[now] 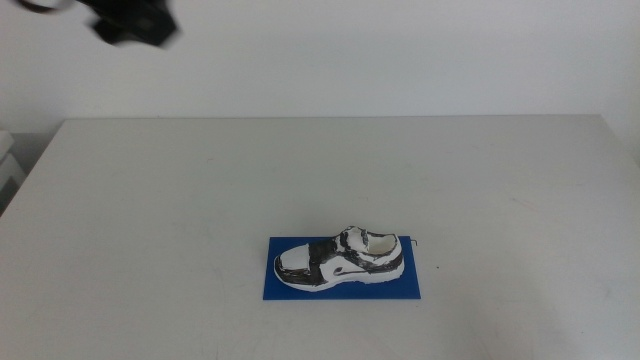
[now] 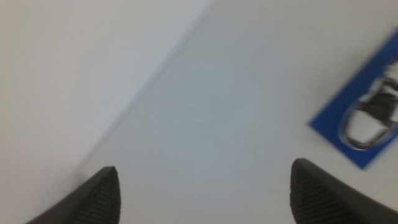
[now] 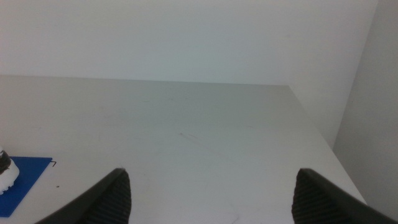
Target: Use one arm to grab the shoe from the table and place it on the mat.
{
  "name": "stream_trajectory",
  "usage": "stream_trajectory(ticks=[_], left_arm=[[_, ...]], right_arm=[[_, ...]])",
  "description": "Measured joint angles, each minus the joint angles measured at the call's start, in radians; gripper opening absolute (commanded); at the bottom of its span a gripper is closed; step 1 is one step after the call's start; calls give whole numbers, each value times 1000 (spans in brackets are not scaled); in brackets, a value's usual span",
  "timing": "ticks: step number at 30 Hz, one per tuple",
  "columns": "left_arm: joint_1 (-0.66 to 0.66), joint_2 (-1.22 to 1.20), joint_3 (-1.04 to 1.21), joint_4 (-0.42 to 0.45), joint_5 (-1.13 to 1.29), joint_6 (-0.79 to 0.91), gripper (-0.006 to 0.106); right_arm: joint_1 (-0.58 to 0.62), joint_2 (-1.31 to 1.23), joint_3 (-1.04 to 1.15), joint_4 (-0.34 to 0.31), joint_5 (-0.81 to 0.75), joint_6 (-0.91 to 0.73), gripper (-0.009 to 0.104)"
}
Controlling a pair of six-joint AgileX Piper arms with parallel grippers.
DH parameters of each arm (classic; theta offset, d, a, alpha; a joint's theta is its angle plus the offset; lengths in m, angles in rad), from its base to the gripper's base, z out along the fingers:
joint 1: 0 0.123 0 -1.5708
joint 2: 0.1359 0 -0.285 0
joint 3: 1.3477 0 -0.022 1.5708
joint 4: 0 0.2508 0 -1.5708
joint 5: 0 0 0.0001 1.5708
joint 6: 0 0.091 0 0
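Observation:
The shoe [image 1: 340, 259], a small white sneaker with black trim, lies on its sole on the blue mat [image 1: 290, 291] near the table's [image 1: 150, 220] front middle. In the left wrist view the shoe [image 2: 373, 118] and the mat [image 2: 336, 121] show blurred at the edge. In the right wrist view a corner of the mat [image 3: 25, 174] and the shoe's heel [image 3: 5, 174] show. The left arm [image 1: 135, 22] is high at the far left, blurred, far from the shoe. My left gripper [image 2: 205, 193] is open and empty. My right gripper [image 3: 211, 199] is open and empty, out of the middle view.
The table's far edge meets a white wall [image 1: 400, 60]. Its right edge [image 3: 317, 130] shows in the right wrist view. A pale object [image 1: 8, 160] stands just off the table's left side.

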Motion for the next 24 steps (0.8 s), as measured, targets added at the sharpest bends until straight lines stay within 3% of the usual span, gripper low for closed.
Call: stream_trajectory(ticks=[4, 7, 16, 24], left_arm=[[20, -169, 130, 118, -116, -85, 93], [91, -318, 311, 145, -328, -154, 93], [359, -731, 980, 88, -884, -188, 93], [437, -1076, 1415, 15, -1033, -189, 93]], right_arm=[[0, 0, 0, 0, 0, 0, 66], [0, 0, 0, 0, 0, 0, 66], [0, 0, 0, 0, 0, 0, 66], [0, 0, 0, 0, 0, 0, 66]])
